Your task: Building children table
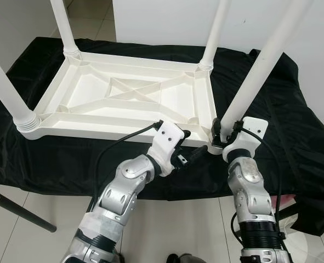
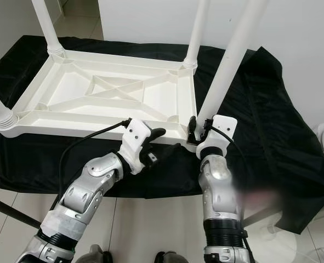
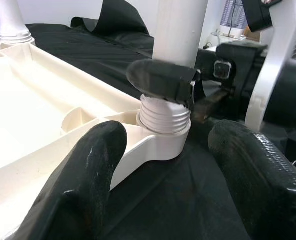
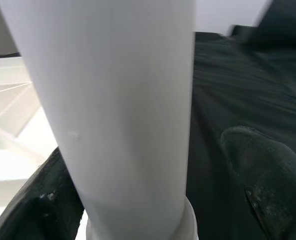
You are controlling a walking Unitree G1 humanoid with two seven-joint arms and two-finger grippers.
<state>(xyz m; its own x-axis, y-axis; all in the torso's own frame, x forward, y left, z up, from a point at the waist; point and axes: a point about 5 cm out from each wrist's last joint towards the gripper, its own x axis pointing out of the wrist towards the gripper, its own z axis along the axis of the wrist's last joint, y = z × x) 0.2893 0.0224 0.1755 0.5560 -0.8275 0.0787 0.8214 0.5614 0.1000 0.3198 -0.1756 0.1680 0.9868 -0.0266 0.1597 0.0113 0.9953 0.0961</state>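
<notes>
the right gripper (image 1: 223, 134) is open round the base of the nearest leg (image 1: 255, 82), just above its ribbed thread, one finger on each side of the white tube. the left gripper (image 1: 197, 150) sits just beside it at the near edge of the tabletop (image 1: 129, 98), its two fingers (image 3: 95, 165) spread wide with nothing between them, pointing at the corner socket (image 3: 163, 135) where the leg goes in.

the step in hand looks like screwing this last leg home. in the left wrist view a few turns of thread show above the socket, so it probably needs more turning. to do it well, keep the leg upright so the thread does not cross, turn in short twists and regrip low, and let the left gripper press on the table edge so the top does not spin or slide on the black cloth (image 1: 293, 120).

the table lies upside down on the cloth, with its crossed ribs facing up. the near left leg (image 1: 5, 87) and the two far legs (image 1: 63, 27) already stand in their corners, well apart from the grippers. the left arm's cable (image 1: 123, 139) drapes over the near edge and could snag. a dark bar (image 1: 19, 211) slants below the cloth at the left.
</notes>
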